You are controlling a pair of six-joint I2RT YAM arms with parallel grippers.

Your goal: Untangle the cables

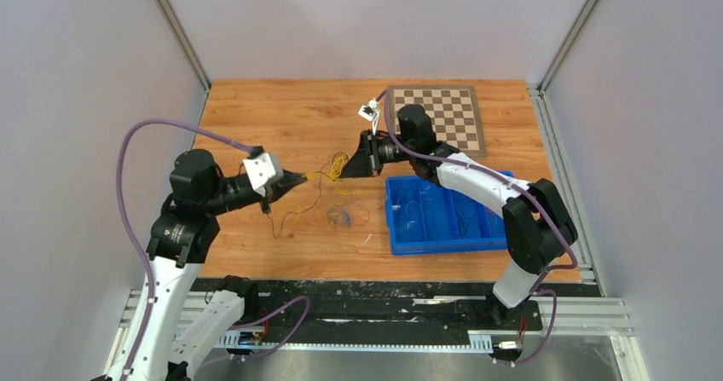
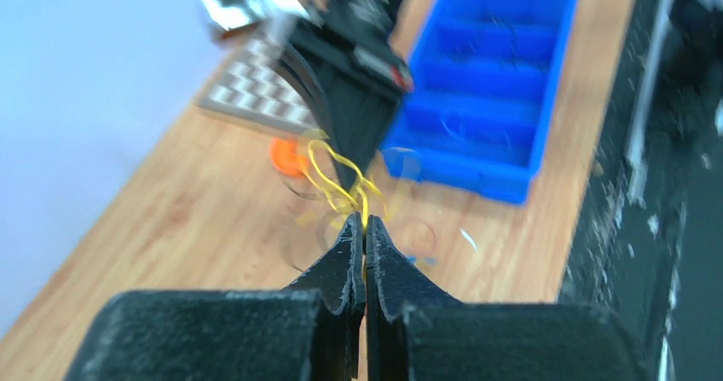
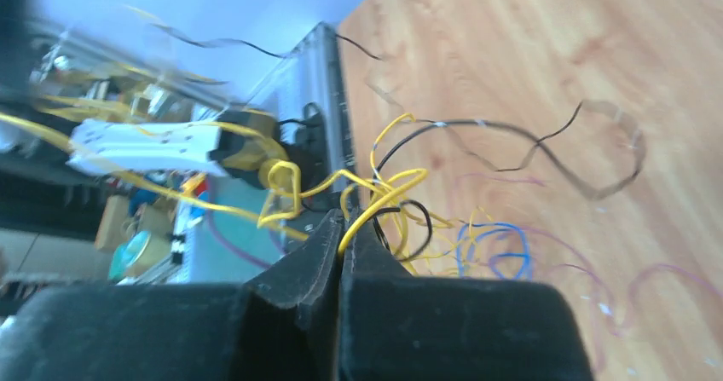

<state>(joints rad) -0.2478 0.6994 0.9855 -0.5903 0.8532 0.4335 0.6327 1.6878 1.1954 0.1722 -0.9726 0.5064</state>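
Left gripper and right gripper each clamp the thin, looped yellow cable; other cables lie tangled nearby.

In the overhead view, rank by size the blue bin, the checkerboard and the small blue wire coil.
Largest: blue bin
Next: checkerboard, slightly smaller, partly behind the right arm
Smallest: blue wire coil

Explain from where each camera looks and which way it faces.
Top external: above and behind the robot, looking down at the table; both arms show, left hand near right hand.
Left wrist: on the left arm, facing the blue bin and the right hand; its own shut fingers show.
Right wrist: on the right arm, facing the loose cables on the wood; its own shut fingers show.
Shared: both wrist views show the yellow cable pinched at the fingertips.
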